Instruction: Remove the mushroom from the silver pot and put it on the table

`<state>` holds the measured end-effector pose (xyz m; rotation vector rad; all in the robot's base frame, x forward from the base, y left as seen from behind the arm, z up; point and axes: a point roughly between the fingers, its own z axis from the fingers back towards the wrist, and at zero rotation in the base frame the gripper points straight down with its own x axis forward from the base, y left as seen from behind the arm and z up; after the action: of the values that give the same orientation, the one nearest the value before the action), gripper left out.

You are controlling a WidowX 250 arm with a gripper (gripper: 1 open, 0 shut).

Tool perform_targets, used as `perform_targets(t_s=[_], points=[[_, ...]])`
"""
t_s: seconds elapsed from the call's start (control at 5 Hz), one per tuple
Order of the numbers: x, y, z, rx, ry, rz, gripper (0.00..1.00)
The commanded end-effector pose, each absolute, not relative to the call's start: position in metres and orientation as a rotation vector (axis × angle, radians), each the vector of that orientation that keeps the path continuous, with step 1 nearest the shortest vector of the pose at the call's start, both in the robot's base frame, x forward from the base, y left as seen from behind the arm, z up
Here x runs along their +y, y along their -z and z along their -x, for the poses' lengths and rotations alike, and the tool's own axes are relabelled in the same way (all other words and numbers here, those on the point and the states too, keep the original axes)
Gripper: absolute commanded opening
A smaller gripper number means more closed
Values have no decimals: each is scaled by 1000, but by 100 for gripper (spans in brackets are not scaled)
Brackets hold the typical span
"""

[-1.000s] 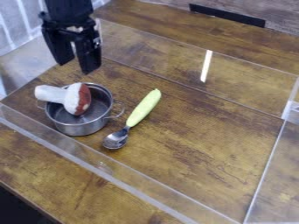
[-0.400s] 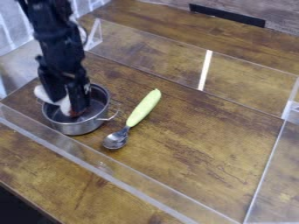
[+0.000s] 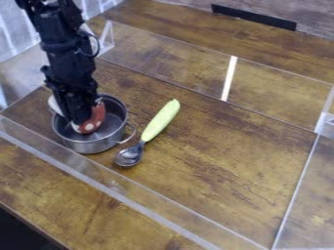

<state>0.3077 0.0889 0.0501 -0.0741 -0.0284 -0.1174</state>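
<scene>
Mushroom [image 3: 88,117] sits inside the silver pot [image 3: 89,132], left of frame; your gripper [image 3: 81,110] reaches straight down into it, fingers closed on the cap for lifting toward bare table [image 3: 222,166]

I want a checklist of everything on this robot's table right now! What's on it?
Surface: brown wooden table with clear plastic border walls.
Job's things: silver pot stands at the left; the mushroom is inside it, its red-brown cap showing between the fingers.
Clutter: a spoon with a yellow-green handle lies right of the pot; its metal head lies at the handle's lower end, next to the pot.
Grippers: the gripper points down into the pot, its fingers closed around the mushroom; not lifted yet.
Cables: a dark cable runs along the arm near the top left.
Surroundings: a dark flat thing at the far edge of the table; too unclear to name.
</scene>
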Motion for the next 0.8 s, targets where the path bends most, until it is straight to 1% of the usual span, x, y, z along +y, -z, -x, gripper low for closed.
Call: perform_targets(t_s=[0.0,0.2,0.4,0.6], points=[[80,-81,-316,-98,107,66,0],[71,-100,-317,-127,88,78,0],[59,-133,-324,-170,155,98,0],[37,-162,-334,-215,239,136,0]])
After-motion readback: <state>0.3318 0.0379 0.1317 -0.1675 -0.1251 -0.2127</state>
